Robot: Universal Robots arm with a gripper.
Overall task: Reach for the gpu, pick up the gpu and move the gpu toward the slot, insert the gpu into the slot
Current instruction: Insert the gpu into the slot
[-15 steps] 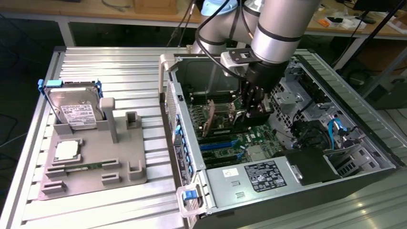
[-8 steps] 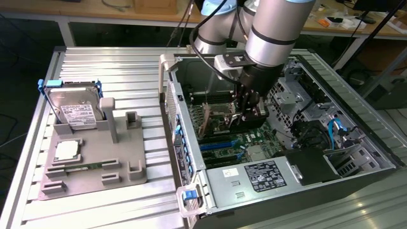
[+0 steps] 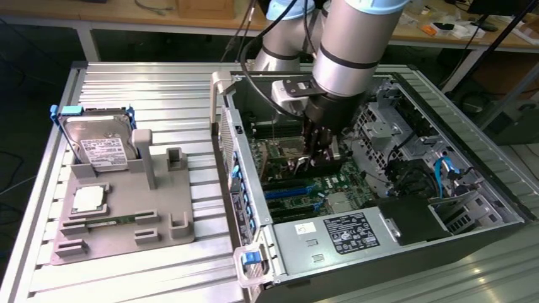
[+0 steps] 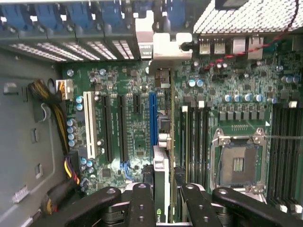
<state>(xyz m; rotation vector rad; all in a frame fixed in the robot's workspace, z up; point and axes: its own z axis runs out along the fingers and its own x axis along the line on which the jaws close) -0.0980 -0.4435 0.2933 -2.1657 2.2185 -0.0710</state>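
tool (image 4: 164,204) is clamped on the gpu (image 4: 161,166), one finger on each flat face, card held edge-on. the exterior view has the arm reaching down into the open computer case (image 3: 252,189), with the tool low over the motherboard (image 4: 135,142).

gpu location: inside the case, above the board, lower edge roughly in line with the long blue slot (image 4: 152,118) and overlapping its near end. can't tell whether the edge connector is touching the slot or is just above it. doesn't look seated.

handling, my read:
- light, thin, stiff card, won't flex much
- fragile: bare components, fan, gold edge contacts. side load in the slot could crack something
- flat faces are smooth, so it could slip or pivot in the grip under insertion force
- best hold is on the upper edge, mid-length, clear of the fan and contacts. that looks like roughly what it has now

cpu socket (image 4: 238,163) sits well off to the side of the slot. hard drive (image 3: 97,142) stands in the grey fixture (image 3: 126,221) on the counter (image 3: 151,82), well apart from the case.
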